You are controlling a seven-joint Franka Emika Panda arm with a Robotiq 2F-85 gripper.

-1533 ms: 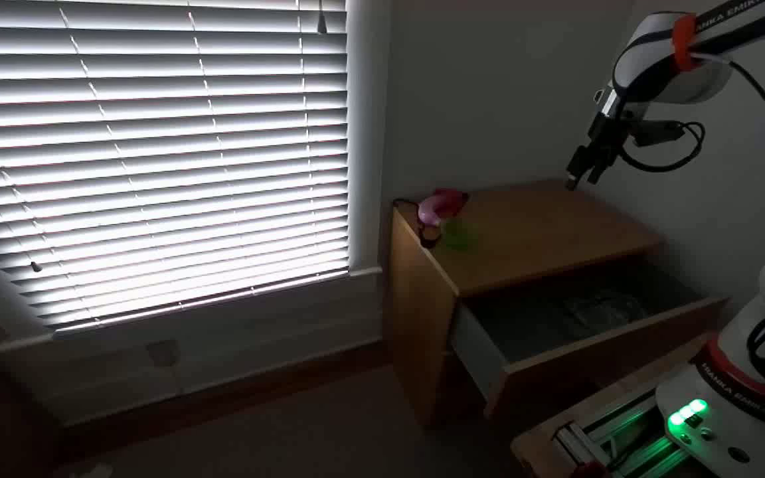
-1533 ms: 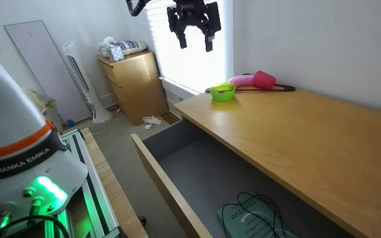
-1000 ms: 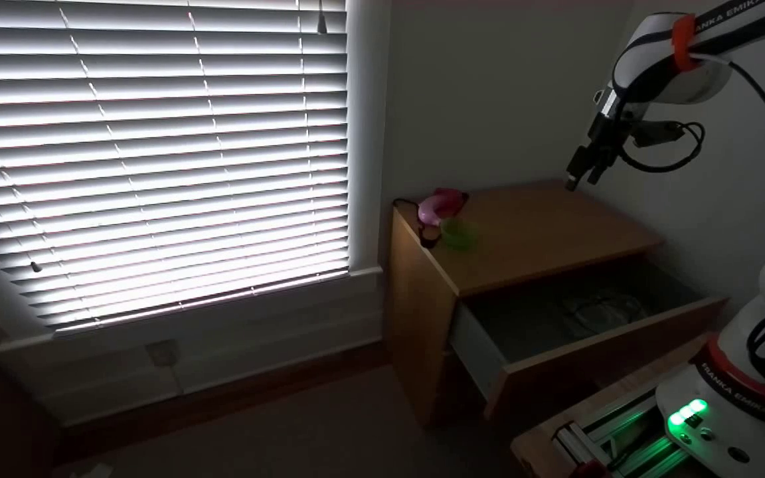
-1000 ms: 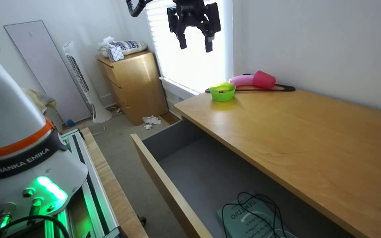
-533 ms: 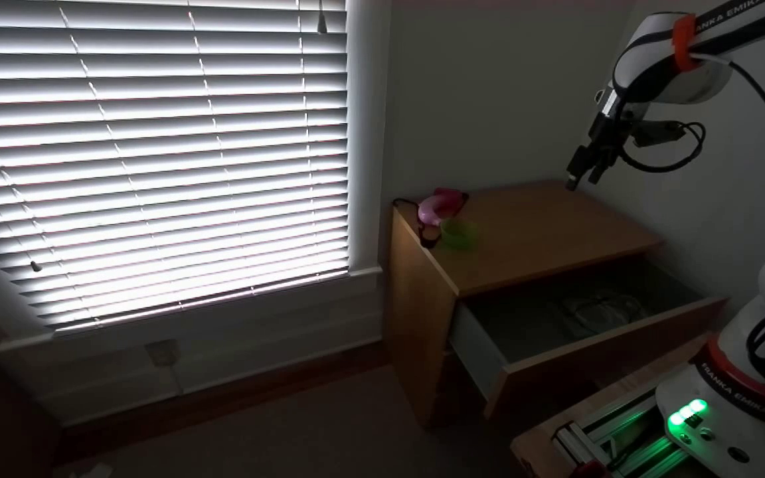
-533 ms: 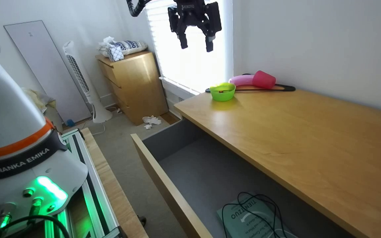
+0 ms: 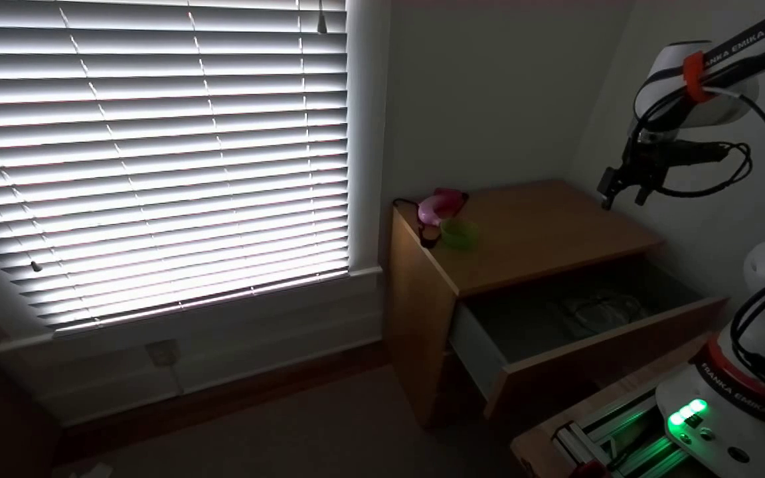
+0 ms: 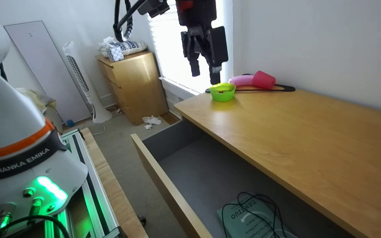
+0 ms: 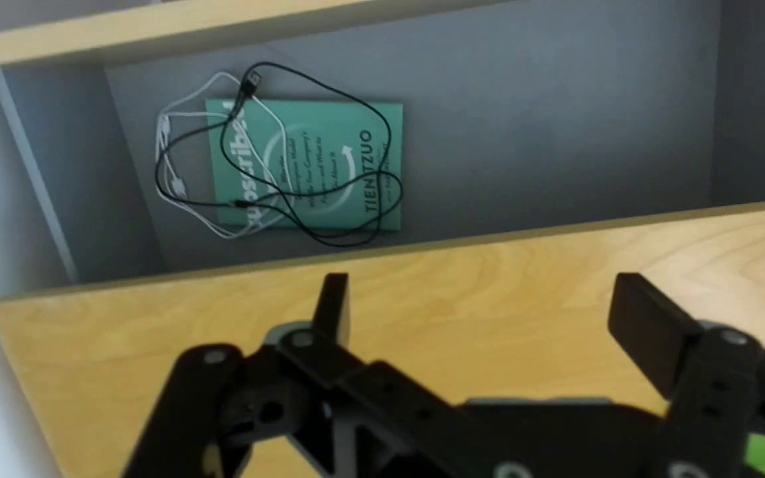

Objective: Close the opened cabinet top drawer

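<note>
The light-brown cabinet (image 7: 542, 229) shows in both exterior views, with its flat top (image 8: 303, 142) and, in the wrist view, part of that top (image 9: 475, 338). The top drawer (image 7: 608, 355) is pulled well out; its front (image 8: 172, 193) stands apart from the cabinet. In the wrist view the drawer front's edge (image 9: 176, 23) runs along the top of the picture. My gripper (image 7: 624, 200) is open and empty, above the cabinet top and apart from it. It also shows in an exterior view (image 8: 205, 77) and in the wrist view (image 9: 485, 285). It does not touch the drawer.
Inside the drawer lie a green book (image 9: 309, 162) and black and white cables. On the cabinet top are a green bowl (image 8: 223, 92), a pink cup (image 8: 264, 80) and a black hanger (image 8: 286, 88). The robot's base (image 7: 734, 405) stands close to the drawer front.
My gripper has moved down and, in the darker exterior view, to the right. In the brighter exterior view it has also turned. It stays open. The drawer has not moved.
</note>
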